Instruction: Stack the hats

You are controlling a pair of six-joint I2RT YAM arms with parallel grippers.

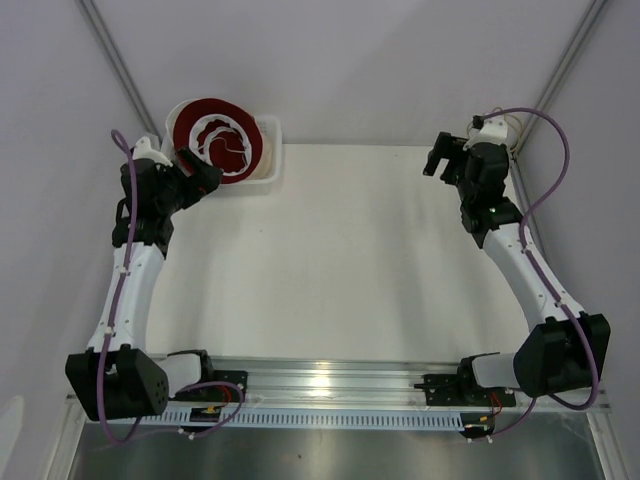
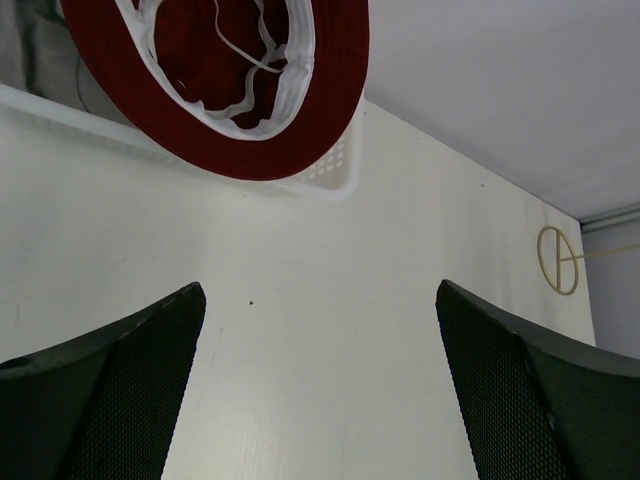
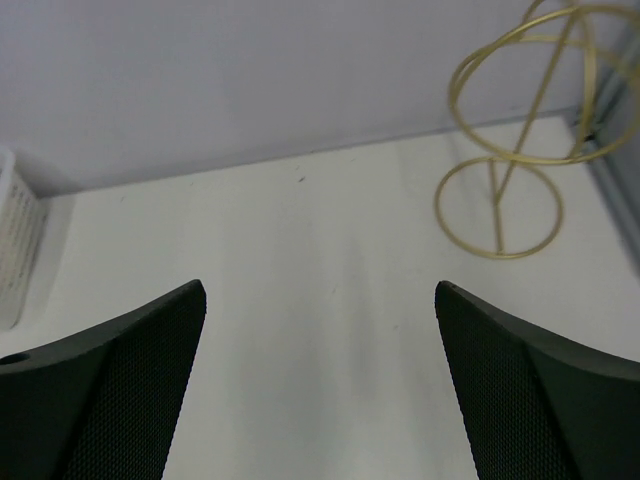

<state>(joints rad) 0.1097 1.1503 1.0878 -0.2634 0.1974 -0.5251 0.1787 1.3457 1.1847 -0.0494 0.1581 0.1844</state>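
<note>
Starting at the far left corner of the table (image 1: 340, 260), a white mesh basket (image 1: 272, 150) sits against the back edge. A dark red hat (image 1: 182, 118) lies in it, upside down, with its opening facing up. White seam tape and a loose white cord show inside the crown. The brim is a bit narrower than the basket; in the left wrist view the hat (image 2: 330, 90) covers most of the basket (image 2: 335, 175), leaving only one corner of mesh wall showing. Whether other hats lie under the red one cannot be told.

The left gripper (image 1: 200, 168) hangs just beside the basket's near left side, and from above it overlaps the edge of the brim. Its jaws stand wide apart and hold nothing. In its own camera the left gripper (image 2: 320, 290) points across the table, with bare table top between its two dark fingers and the hat above them.

The middle of the table shows only its white top, and a metal rail (image 1: 330, 378) runs along the near edge between the two arm bases.

At the far right corner, the right gripper (image 1: 440, 155) is also spread fully and grips nothing. A gold wire stand (image 3: 497, 200) stands just beyond it in that corner, to the right of the open fingers in the wrist view. The basket (image 3: 15, 240) shows at that view's left edge.
</note>
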